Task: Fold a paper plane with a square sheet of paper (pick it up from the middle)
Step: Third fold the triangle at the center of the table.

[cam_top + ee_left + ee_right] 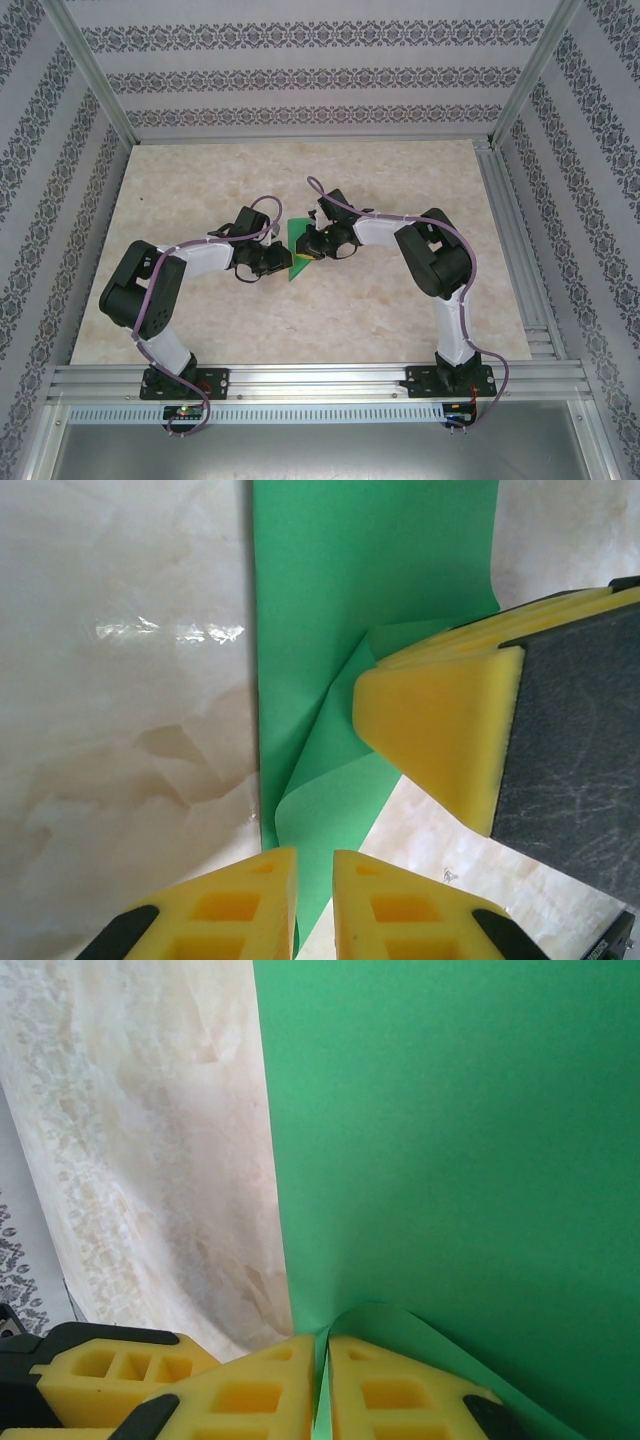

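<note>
Paper: the bright green square sheet of thin paper lay partly folded at the middle of the pale marbled counter, between both arms.
Left arm: the left end effector was slightly open at the sheet's near edge, and the fold ran straight away from it.
Right arm: the right end effector was slightly open at a curled edge, with the sheet spreading ahead and rightward.
Nearer arm: neither, since both touched it.

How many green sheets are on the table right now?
1: the square sheet of paper lies mid-table, partly folded, between the left gripper and the right gripper. They hide part of it from above.
</note>
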Robot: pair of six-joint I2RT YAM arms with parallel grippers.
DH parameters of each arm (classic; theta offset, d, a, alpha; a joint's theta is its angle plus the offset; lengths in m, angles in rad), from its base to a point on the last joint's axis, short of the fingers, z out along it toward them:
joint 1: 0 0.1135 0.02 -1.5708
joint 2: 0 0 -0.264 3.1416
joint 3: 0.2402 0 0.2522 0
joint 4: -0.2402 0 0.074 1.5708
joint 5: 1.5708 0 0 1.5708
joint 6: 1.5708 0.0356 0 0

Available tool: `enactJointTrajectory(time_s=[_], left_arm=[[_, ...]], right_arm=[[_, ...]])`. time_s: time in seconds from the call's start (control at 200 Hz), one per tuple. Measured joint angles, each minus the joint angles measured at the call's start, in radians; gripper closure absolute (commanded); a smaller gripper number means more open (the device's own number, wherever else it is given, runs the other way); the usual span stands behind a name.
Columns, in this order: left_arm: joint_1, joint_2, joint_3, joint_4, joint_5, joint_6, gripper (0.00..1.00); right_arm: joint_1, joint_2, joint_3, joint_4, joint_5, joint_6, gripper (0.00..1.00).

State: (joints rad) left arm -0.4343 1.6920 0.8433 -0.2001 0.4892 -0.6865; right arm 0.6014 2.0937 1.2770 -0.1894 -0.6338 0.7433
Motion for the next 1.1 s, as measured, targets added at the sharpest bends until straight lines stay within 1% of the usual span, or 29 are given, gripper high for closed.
enactJointTrajectory(time_s=[0.769, 0.849, 0.989, 1.104], left_arm=[[-0.005, 0.018, 0.0, 0.047, 0.001, 0.0, 0.82], [-0.01, 0.023, 0.0, 0.051, 0.003, 0.0, 0.82], [-0.014, 0.037, 0.0, 0.056, 0.003, 0.0, 0.82], [-0.014, 0.049, 0.0, 0.058, -0.001, 0.0, 0.83]], right_arm=[[-0.001, 0.017, 0.0, 0.021, 0.007, 0.017, 0.86], [-0.002, 0.017, 0.0, 0.019, 0.01, 0.017, 0.84], [-0.001, 0.017, 0.002, 0.021, 0.01, 0.022, 0.77], [-0.002, 0.016, 0.004, 0.025, 0.004, 0.025, 0.72]])
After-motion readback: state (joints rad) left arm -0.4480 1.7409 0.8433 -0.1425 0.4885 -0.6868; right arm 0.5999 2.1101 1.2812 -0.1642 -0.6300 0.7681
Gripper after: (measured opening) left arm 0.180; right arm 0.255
